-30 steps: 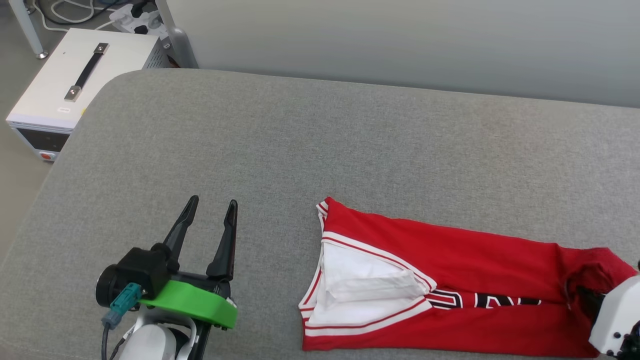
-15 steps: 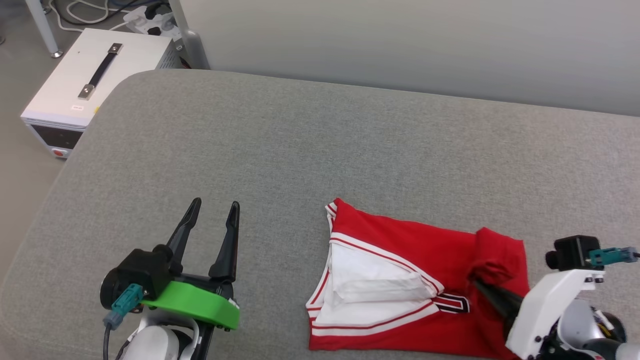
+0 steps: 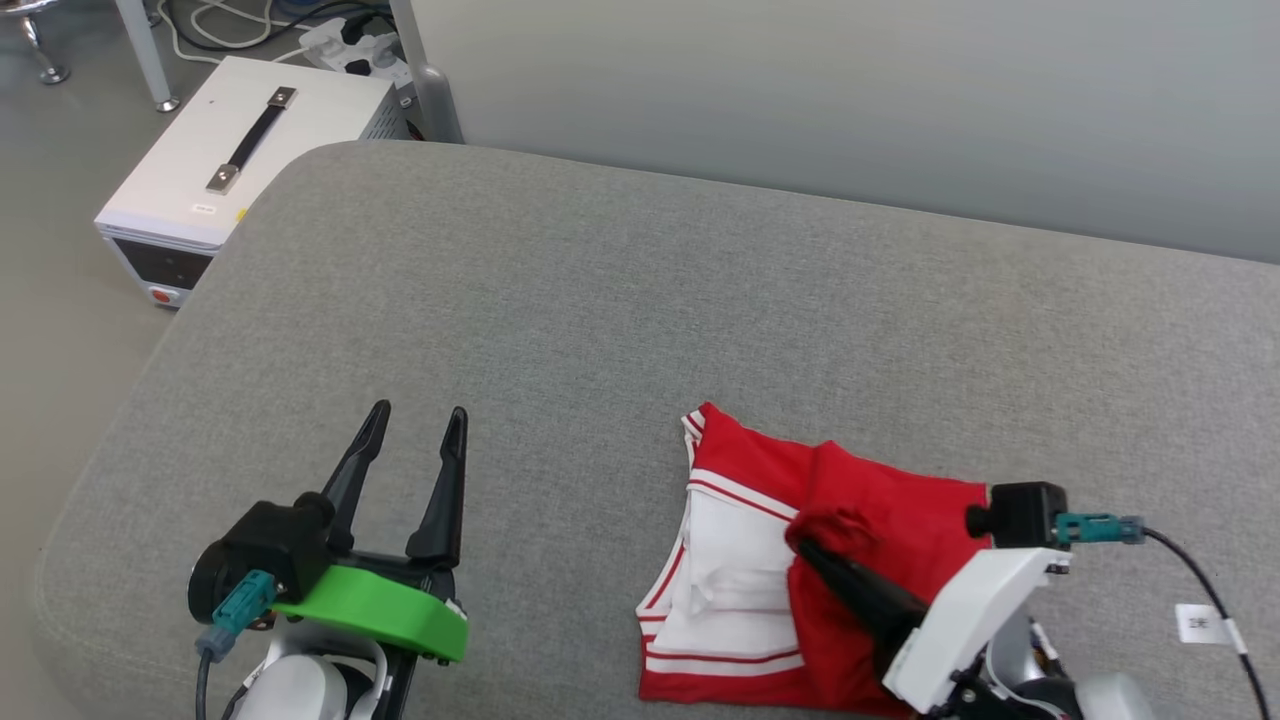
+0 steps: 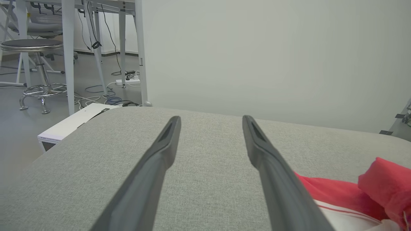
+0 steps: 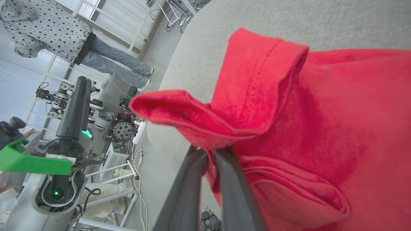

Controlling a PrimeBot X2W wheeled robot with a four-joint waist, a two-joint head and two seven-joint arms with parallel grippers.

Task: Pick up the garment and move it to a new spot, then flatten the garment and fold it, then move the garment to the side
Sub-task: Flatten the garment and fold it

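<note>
Red garment (image 3: 900, 510) lies low-right on the grey cushion (image 3: 600, 300), its hem pinched by the right gripper (image 3: 803, 545) mid-fold over the white sleeves; next move likely needs a square lay-down and release; left gripper (image 3: 412, 440) hangs spread, idle.

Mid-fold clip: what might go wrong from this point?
1. The right gripper pinches only a small bunch of red edge on the garment, so the fabric may slip out before the flap is laid down.
2. The left gripper is open and apart from the garment, so nothing pins the white-sleeve end. The pull may drag it or leave a crumpled fold.
</note>
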